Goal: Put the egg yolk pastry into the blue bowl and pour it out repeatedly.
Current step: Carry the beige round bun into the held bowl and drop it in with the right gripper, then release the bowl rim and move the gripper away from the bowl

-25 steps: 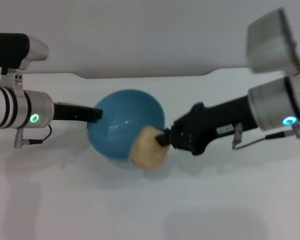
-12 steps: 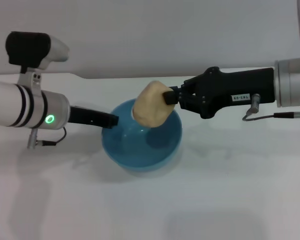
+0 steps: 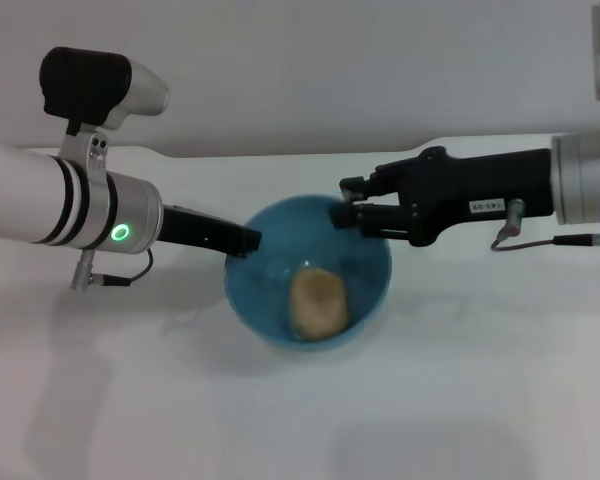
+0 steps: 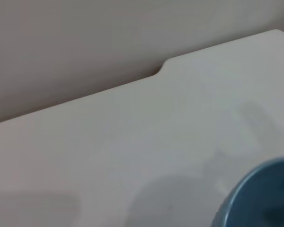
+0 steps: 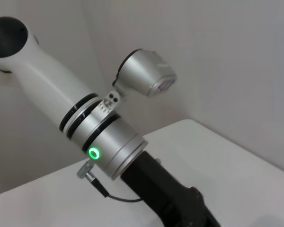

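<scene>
Egg yolk pastry (image 3: 317,303) sits loose in the blue bowl (image 3: 370,290): soft, light, crumbly. Right gripper (image 3: 346,203) fingers spread, empty; left gripper (image 3: 248,240) pinching the rim. You tip slowly.

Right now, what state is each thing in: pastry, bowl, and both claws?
Pale beige lumpy egg yolk pastry: lying loose inside the bowl.
Round light-blue bowl: held up off the white table, holding the pastry.
Left claw: shut on the bowl's rim.
Right claw: open, empty, above the bowl's rim.

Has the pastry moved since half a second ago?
Yes. The pastry has dropped out of the right gripper, whose fingers are now open, and lies inside the bowl, toward its near side. The left gripper holds the rim.
</scene>
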